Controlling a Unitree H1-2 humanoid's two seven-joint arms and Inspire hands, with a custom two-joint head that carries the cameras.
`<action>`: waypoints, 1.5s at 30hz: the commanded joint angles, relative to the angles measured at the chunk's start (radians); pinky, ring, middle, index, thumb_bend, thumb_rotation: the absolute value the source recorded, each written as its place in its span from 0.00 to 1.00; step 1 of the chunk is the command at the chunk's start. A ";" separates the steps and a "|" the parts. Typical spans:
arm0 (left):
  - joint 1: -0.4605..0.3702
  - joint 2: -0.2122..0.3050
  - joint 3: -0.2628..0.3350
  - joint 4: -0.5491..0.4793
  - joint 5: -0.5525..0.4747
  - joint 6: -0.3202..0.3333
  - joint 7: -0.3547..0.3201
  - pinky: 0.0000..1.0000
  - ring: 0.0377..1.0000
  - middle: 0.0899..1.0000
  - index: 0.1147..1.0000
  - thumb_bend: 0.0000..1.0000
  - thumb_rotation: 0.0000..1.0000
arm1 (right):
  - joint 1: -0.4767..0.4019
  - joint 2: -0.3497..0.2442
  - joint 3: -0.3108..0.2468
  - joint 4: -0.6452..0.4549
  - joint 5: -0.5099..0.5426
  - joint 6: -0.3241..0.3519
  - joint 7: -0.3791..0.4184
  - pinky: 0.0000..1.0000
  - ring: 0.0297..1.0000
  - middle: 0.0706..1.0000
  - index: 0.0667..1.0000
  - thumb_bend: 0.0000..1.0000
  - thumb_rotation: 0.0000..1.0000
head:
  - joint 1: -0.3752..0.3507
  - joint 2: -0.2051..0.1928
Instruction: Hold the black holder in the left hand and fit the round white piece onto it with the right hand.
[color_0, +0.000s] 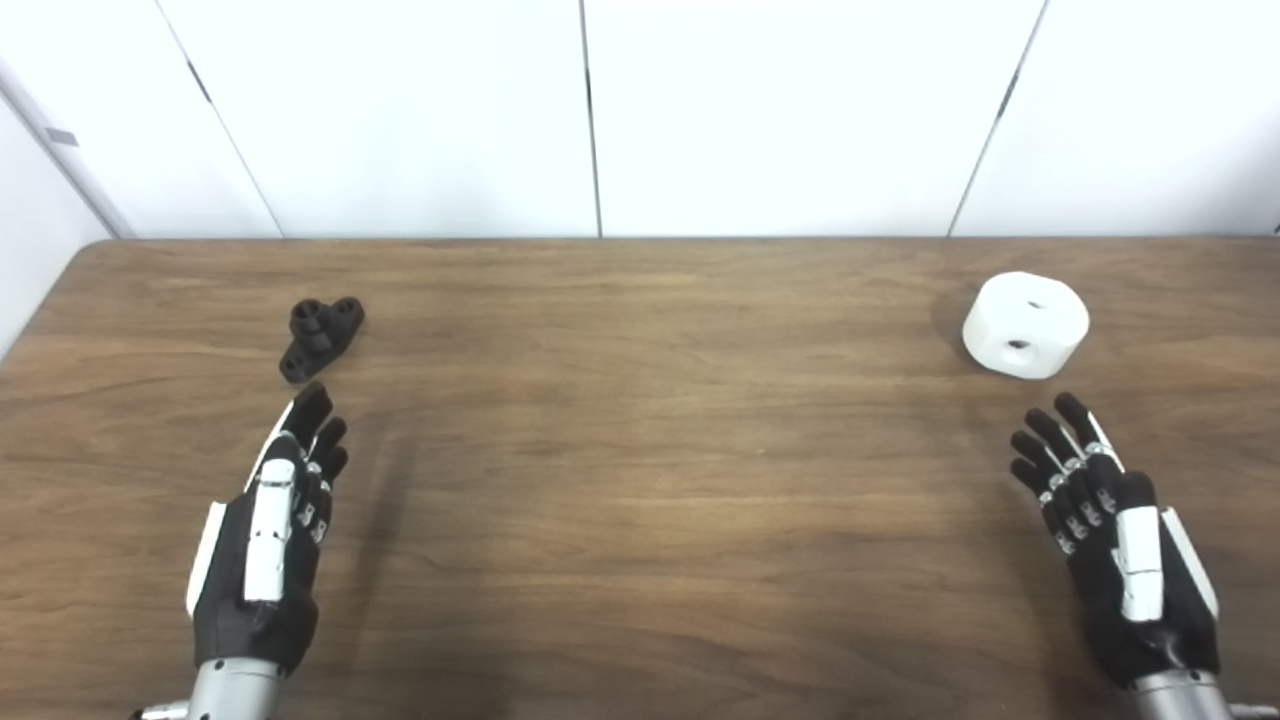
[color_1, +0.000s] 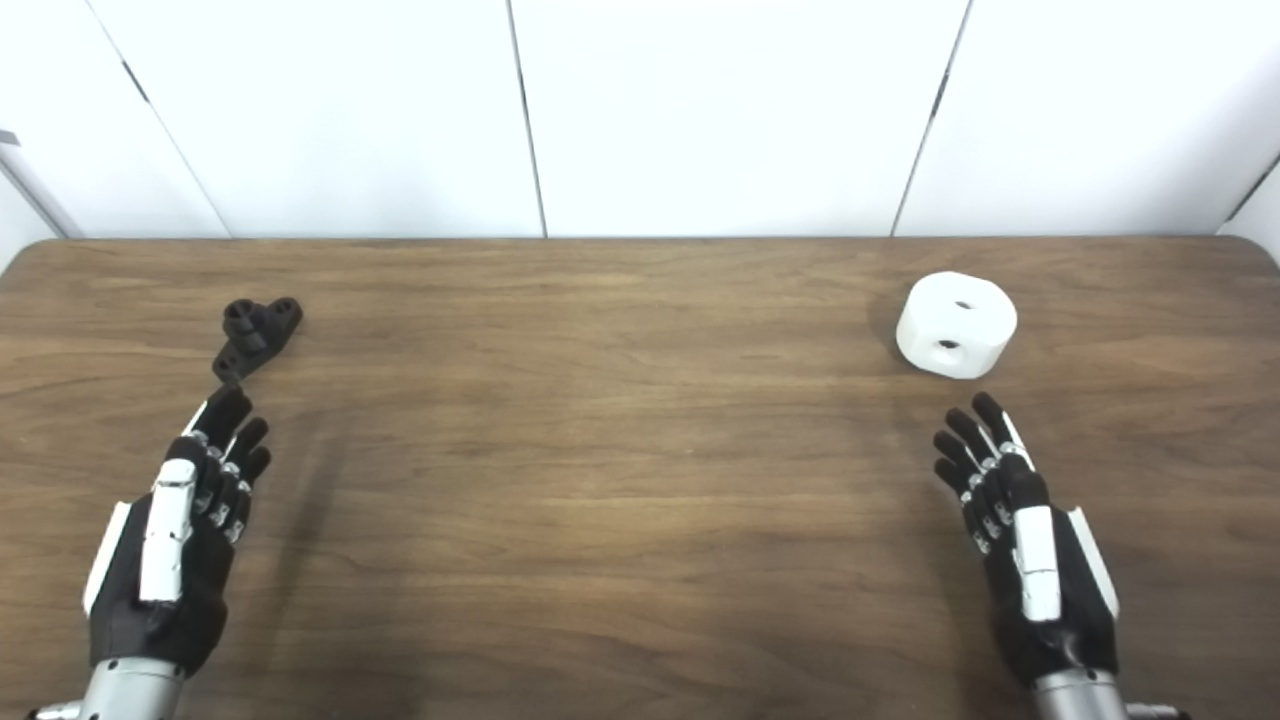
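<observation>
black holder, wooden table, white wall panels

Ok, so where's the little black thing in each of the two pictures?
Left eye view: the black holder lies left of middle on the table, just beyond the left hand.
Right eye view: the same holder, nearer the picture's left edge.
Shared landmark: the round white piece on the far right.
</observation>
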 joint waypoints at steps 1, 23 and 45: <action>0.183 -0.044 -0.008 -0.023 -0.008 -0.052 0.001 0.99 0.97 0.98 0.94 0.29 0.86 | 0.113 -0.008 0.012 -0.024 0.020 -0.066 0.010 0.93 0.92 0.93 0.97 0.65 0.98 | 0.000 0.001; 0.185 -0.039 -0.008 -0.023 -0.007 -0.051 -0.003 1.00 0.98 0.99 0.95 0.28 0.87 | 0.117 -0.004 0.009 -0.027 0.013 -0.056 0.000 0.92 0.92 0.93 0.97 0.66 0.98 | -0.001 0.001; 0.182 -0.078 -0.054 -0.003 0.045 -0.070 0.013 0.96 0.95 0.96 0.92 0.20 0.73 | 0.098 -0.044 -0.003 0.061 0.034 -0.115 0.041 1.00 0.98 0.99 1.00 0.66 1.00 | 0.200 -0.096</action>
